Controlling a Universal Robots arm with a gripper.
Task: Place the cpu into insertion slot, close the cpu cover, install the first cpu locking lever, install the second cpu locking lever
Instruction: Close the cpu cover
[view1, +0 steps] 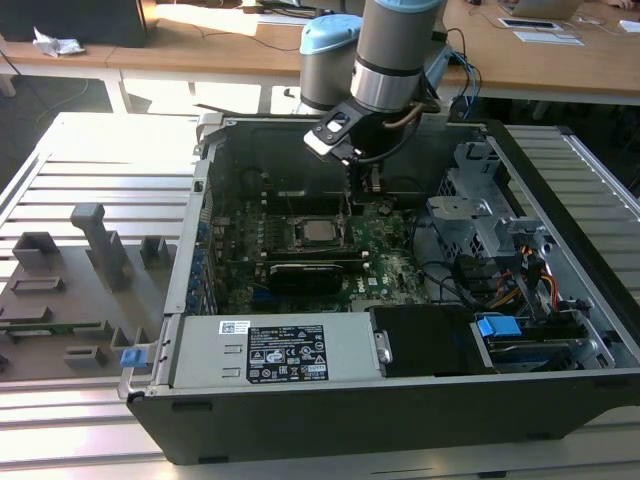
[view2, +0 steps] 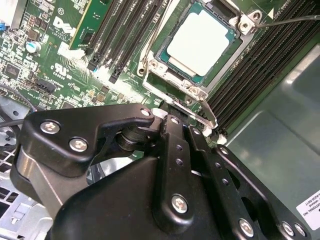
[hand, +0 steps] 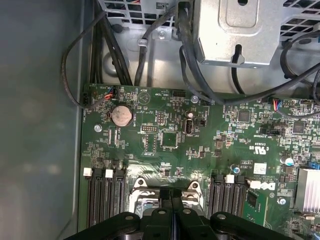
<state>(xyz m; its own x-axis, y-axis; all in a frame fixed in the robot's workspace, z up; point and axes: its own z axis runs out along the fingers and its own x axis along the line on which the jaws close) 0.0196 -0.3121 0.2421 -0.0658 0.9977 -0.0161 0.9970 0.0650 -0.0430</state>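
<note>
Inside the case (view1: 560, 250), the cpu (view2: 202, 42) lies seated in the slot (view2: 160, 56). By the exterior view, the gripper (view1: 352, 198) stands just beside it at 1 o'clock, fingers closed together, nothing seen held. A lever (view2: 206, 109) lies near its tips.

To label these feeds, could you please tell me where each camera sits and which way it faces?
Exterior view: off the arm, above the computer case, looking down into it; arm and gripper show.
First wrist view: on the wrist, looking past the gripper across the motherboard to cables.
Second wrist view: on the wrist, looking over the gripper at the cpu.
Shared: exterior and second wrist views both show the cpu.
</note>
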